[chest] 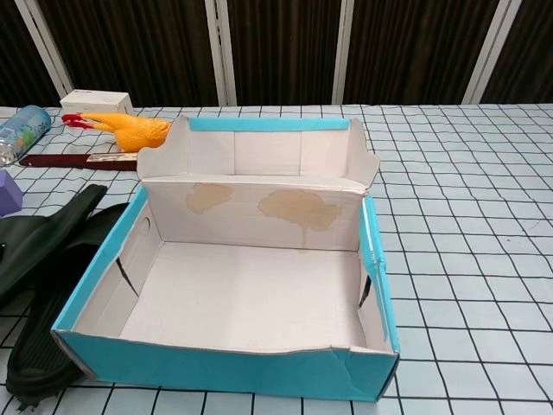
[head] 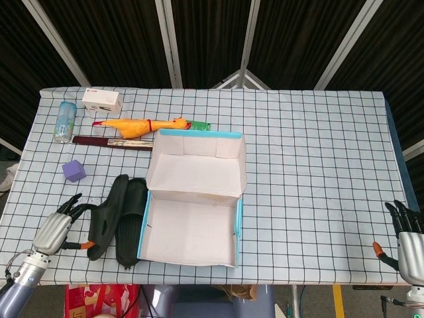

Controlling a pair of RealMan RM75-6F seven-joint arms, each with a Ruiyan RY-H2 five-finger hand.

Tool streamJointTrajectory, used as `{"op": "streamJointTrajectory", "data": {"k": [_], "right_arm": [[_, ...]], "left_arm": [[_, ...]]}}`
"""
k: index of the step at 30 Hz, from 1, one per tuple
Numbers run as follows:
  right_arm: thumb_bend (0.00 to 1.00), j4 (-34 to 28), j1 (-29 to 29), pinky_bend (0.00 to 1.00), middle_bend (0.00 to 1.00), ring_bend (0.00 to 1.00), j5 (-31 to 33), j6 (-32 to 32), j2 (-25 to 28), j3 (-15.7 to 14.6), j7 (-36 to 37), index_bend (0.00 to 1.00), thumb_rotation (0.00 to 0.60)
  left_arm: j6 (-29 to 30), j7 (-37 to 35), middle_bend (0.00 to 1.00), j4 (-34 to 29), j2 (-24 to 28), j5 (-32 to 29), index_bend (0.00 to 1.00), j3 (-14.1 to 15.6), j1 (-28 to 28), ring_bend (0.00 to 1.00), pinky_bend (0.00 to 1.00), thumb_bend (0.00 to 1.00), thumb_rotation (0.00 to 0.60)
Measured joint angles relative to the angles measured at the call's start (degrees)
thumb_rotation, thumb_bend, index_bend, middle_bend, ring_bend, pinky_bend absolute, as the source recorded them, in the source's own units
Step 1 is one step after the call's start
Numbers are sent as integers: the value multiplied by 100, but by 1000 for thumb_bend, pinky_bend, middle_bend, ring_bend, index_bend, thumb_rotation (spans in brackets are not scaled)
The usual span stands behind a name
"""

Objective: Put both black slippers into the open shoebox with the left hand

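The left hand (head: 54,228) lies low at the near left edge of the table (head: 318,165), fingers spread and pointing toward the shoebox (head: 193,199), holding nothing. Its thumb and index fingertips reach the outer black slipper's edge; whether they touch it cannot be told from the head view. That slipper lies between the hand and the shoebox, tilted up on its side. The inner black slipper (head: 130,222) lies flat against it and runs along the shoebox's left wall. Both slippers are outside the box, whose white floor is bare, its lid folded back on the far side.

Beyond the slippers, farther from the shoebox's left wall, sit a purple cube (head: 73,171), a dark flat stick (head: 111,142), a rubber chicken (head: 140,125), a bottle (head: 64,121) and a small white box (head: 102,101).

The right hand (head: 407,240) hovers well to the shoebox's right at the table's near right corner, fingers apart, empty.
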Motion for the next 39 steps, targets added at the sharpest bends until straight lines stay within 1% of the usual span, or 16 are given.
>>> {"op": "streamJointTrajectory", "data": {"k": [3,7,9,13,16,22,31,35,39], "right_arm": [[254,-6,-2,137,118,167,13,-3,5,2,1,139,600],[254,-16,-1,137,118,167,4,-6,2,-3,-19,138,600],[254,-20,1,137,118,167,-8,-9,-1,-11,-33,138,600],[254,-24,4,137,118,167,-5,-17,-6,-12,-51,138,600],[254,-26,0,137,118,167,-4,-7,-5,-10,-50,138,600],[254,-34,-6,137,118,167,-3,-1,-3,-12,-46,138,600],[253,-55,-4,137,118,167,27,-19,0,-8,-71,139,600],[254,-56,-3,137,118,167,45,-28,0,-4,-70,139,600],[254,-59,-4,137,118,167,49,-29,3,-4,-65,138,600]], "left_arm": [[-24,52,293,-10,-3,-15,275,2,-7,29,146,276,491],[-34,118,299,-28,-6,-27,286,1,-18,29,146,303,476],[-21,131,302,-35,-8,-27,287,-3,-24,29,146,311,485],[46,116,317,-45,-3,-7,306,-8,-25,29,146,356,566],[113,74,328,-46,-3,9,325,-20,-27,29,146,384,599],[242,-95,373,-17,8,56,378,-28,-29,30,146,394,600],[325,-144,448,-25,116,52,466,-32,-21,35,146,403,600],[420,-153,457,-53,176,45,475,-55,-1,36,146,422,600],[667,-134,461,-148,338,57,479,-109,46,36,146,426,600]]}}
